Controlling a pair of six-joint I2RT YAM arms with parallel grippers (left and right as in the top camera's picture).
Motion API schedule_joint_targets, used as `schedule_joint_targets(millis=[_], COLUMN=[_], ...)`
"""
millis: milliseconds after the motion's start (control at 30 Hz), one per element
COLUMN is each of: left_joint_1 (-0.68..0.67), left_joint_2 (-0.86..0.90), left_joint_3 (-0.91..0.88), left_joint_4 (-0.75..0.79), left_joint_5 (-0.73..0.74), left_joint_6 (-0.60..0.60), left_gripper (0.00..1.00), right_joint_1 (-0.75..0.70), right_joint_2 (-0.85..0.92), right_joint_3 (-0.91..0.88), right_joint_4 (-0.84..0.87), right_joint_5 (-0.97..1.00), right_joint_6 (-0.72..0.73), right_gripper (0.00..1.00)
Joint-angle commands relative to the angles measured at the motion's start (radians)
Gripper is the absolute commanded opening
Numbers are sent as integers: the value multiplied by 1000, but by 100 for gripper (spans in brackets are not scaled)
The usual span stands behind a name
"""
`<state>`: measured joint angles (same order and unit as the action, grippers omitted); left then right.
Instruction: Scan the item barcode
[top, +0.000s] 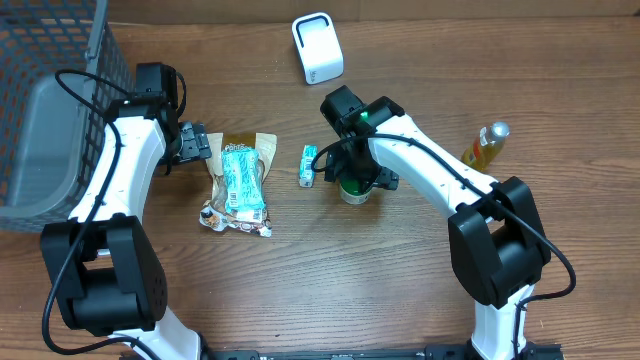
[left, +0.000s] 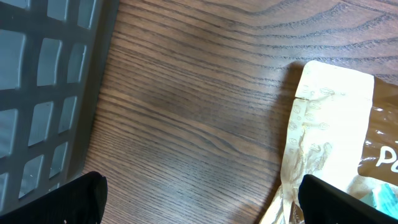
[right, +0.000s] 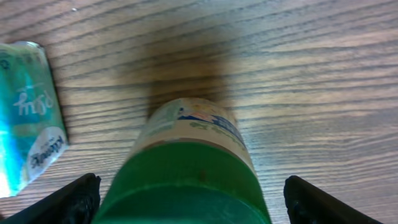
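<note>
Right wrist view: closest to the lens, the green-lidded jar (right: 186, 174) fills the bottom centre of the frame. It stands upright, and its pale label shows just above the lid. The right gripper (right: 199, 202) straddles it. Its two dark fingertips sit in the bottom corners with bare wood between each tip and the jar, so the jaws are spread wide and pinch nothing. Just beside the jar, at the left edge, a teal packet (right: 28, 143) lies flat on the wooden table (right: 311, 74).

Seen from the left wrist, the left gripper (left: 199, 202) is also spread wide, with a fingertip in each bottom corner and mostly wood grain between them. At the right of the frame lies the crimped end of a snack bag (left: 329, 118). The wall of a grey basket (left: 43, 81) runs down the left side.

From overhead, the jar sits at centre frame under the right gripper, with the teal packet next to it on the left. The snack bag lies further left, its top end just beside the left gripper. A yellow bottle (top: 487, 143) stands upright at right, well apart from the jar. At the top edge of the frame, beyond the jar, stands the white scanner (top: 317, 47).
</note>
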<state>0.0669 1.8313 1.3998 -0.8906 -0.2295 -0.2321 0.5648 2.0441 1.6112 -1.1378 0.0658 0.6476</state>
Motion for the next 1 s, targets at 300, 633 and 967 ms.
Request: schedule_joint_targets(millis=[300, 633, 967], left_joint_1=[-4, -4, -4], left_joint_2=[-1, -1, -1], left_joint_3=[5, 5, 5], left_joint_4=[2, 2, 2], left_joint_5=[-13, -13, -13], left_joint_6=[4, 4, 4], left_gripper=[100, 100, 100], right_joint_1=[3, 0, -6], right_joint_2=[0, 0, 0], right_joint_3=[12, 12, 12], right_joint_4=[-17, -3, 9], right_joint_5=[-27, -23, -23], right_joint_6=[176, 163, -139], right_gripper=[69, 95, 100])
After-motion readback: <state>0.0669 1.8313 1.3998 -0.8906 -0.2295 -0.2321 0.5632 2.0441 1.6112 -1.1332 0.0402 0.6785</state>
